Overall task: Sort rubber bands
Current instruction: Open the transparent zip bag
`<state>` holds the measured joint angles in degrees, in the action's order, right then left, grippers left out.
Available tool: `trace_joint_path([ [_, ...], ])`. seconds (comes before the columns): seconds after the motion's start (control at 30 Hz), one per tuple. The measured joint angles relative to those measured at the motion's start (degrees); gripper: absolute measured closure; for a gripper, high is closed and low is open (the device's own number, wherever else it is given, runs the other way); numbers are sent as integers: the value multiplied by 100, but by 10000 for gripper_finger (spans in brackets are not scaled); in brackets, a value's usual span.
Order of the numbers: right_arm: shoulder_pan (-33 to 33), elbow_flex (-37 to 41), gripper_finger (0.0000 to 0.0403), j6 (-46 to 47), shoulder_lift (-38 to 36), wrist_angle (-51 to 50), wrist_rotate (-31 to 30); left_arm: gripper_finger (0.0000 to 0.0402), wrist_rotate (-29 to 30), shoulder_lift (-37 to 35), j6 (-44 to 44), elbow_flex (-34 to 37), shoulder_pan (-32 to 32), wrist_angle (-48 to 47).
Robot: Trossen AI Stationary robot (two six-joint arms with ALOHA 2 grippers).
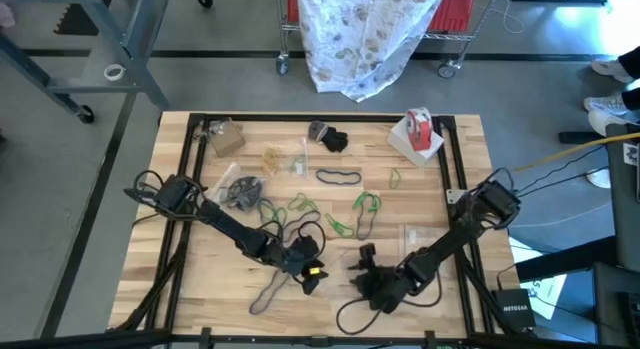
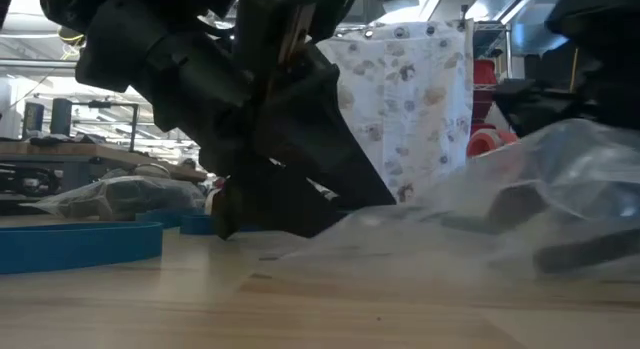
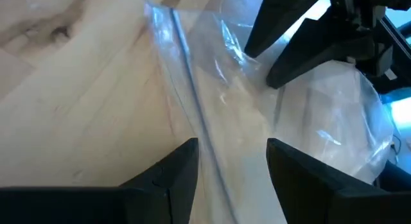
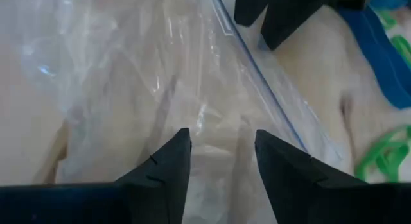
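Note:
A clear zip bag (image 3: 212,89) lies flat on the wooden table near its front edge, between my two grippers. My left gripper (image 3: 232,153) is open and points down at a slant, with one finger on each side of the bag's zip strip (image 3: 192,102). From the opposite side my right gripper (image 4: 223,144) is open over the same bag (image 4: 160,76). In the high view the two grippers (image 1: 322,259) (image 1: 365,257) face each other closely. Rubber bands lie loose farther back: green (image 1: 365,201), black (image 1: 338,176), tan (image 1: 272,159) and blue (image 4: 379,51). My left gripper stands with its open fingers just above the bag's zip edge; I cannot tell whether they touch the plastic. My right gripper hovers with its open fingertips (image 4: 173,160) over the bag's crumpled film; I cannot tell whether they touch it either.
A red-and-white tape roll (image 1: 420,129) stands at the far right. Another clear bag with dark contents (image 1: 240,189) lies at the left. A large dark band (image 1: 265,294) lies by the near edge. Black rails frame the table (image 1: 200,299).

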<state>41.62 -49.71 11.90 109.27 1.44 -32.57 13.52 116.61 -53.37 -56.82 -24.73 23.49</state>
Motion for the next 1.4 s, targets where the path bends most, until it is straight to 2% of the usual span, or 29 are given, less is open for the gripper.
trace_joint_path([
  [0.33,-152,15,233,-127,12,212,120,227,32,-15,-25,-3,50,-163],
  [0.47,-155,17,233,28,14,209,129,239,-515,-8,175,8,55,235],
  [0.67,-155,20,233,38,16,211,152,261,-610,-151,326,17,50,269],
  [0.77,-155,22,233,56,18,220,157,268,-592,-163,352,13,55,252],
  [0.97,-155,22,233,131,18,218,164,270,-297,-165,329,6,91,-492],
  [1.23,-152,27,233,132,26,345,93,272,-279,-126,632,9,87,-336],
  [1.3,-152,28,233,132,29,368,67,283,-232,-126,744,9,87,-353],
  [1.4,-153,33,233,137,33,432,59,325,1,-126,871,9,87,-369],
])
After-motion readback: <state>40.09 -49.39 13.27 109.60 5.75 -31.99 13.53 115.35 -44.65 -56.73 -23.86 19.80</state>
